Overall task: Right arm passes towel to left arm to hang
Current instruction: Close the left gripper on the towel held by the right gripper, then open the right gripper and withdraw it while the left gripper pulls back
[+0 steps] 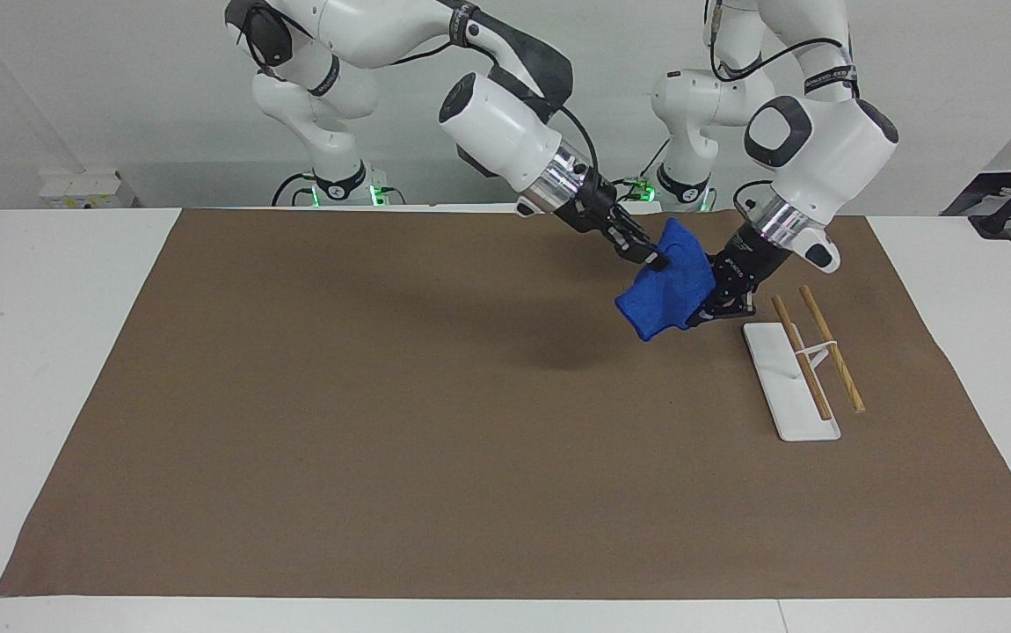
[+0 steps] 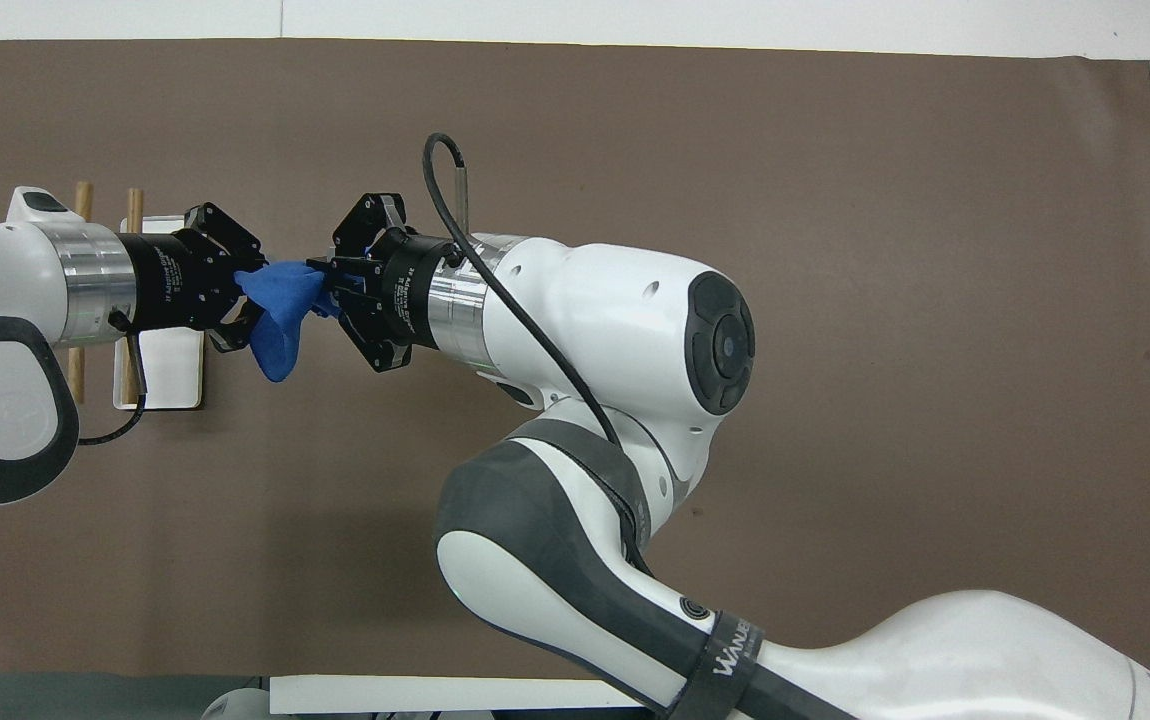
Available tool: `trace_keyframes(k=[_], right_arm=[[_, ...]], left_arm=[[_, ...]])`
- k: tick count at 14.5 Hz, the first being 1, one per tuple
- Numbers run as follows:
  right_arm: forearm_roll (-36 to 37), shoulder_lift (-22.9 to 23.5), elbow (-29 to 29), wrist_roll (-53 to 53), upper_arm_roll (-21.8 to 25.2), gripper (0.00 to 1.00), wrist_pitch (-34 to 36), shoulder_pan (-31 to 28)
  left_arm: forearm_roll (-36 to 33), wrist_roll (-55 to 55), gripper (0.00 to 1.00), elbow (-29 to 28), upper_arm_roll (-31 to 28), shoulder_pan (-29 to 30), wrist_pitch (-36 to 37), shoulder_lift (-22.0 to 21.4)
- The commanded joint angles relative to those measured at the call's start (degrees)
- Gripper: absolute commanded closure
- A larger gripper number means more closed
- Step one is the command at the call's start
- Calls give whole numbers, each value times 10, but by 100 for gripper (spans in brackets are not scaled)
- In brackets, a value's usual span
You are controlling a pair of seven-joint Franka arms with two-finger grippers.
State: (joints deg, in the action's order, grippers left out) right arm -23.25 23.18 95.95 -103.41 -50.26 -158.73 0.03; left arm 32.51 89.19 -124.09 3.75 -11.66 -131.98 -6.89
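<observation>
While both arms meet above the brown mat on the tabletop, the towel hangs in the air between them: the left hand is clamped on one edge, the right hand pinches the other. Just beside stands a white rack with wooden rods.

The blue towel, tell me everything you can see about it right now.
The towel is a small bright royal-blue cloth that looks soft and fuzzy, bunched and folded instead of spread flat. It hangs in the air above the brown table cover, touching no surface, beside the white rack with wooden rails. The right gripper grips its upper part, and the left gripper is shut on the side toward the rack. Its loose lower fold droops down between them.
</observation>
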Motion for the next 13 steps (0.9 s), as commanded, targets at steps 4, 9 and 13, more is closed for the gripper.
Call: trace_keyframes(k=[4,9,13], right_arm=[[3,-8,19,73,9,0,3,-16],[8,-70,111,335,63,0,15,-23],[10,-110,134,592,149,0,106,-24]], left_arm=[[5,-69,100,14,-3,-2,-2,8],[6,-180,100,21,-5,10,-1,10],[5,-231,100,18,-7,42,-2,10]])
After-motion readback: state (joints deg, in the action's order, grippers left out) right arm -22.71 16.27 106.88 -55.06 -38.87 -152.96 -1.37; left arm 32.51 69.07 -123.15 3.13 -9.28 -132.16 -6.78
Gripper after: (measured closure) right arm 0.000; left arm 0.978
